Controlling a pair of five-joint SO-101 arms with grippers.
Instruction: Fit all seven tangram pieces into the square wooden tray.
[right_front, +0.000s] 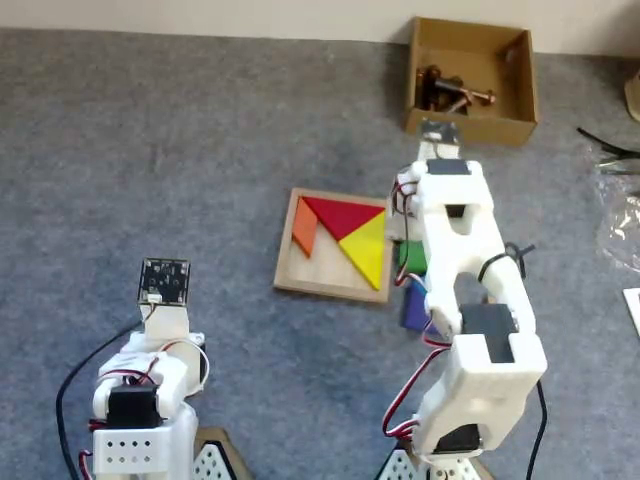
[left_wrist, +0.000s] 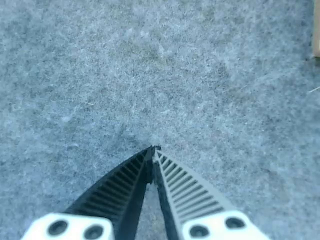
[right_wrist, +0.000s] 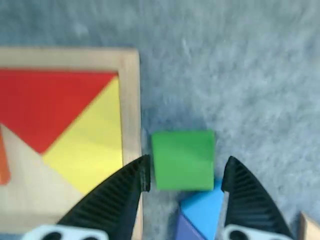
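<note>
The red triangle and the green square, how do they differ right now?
The red triangle has three sides; the green square has four. The red triangle lies inside the wooden tray, against the yellow piece; the green square lies on the grey carpet beside the tray's rim. The red triangle looks larger than the green square. The right hand, open, flanks the green square, not the red triangle. Both are flat, single-coloured pieces.
</note>
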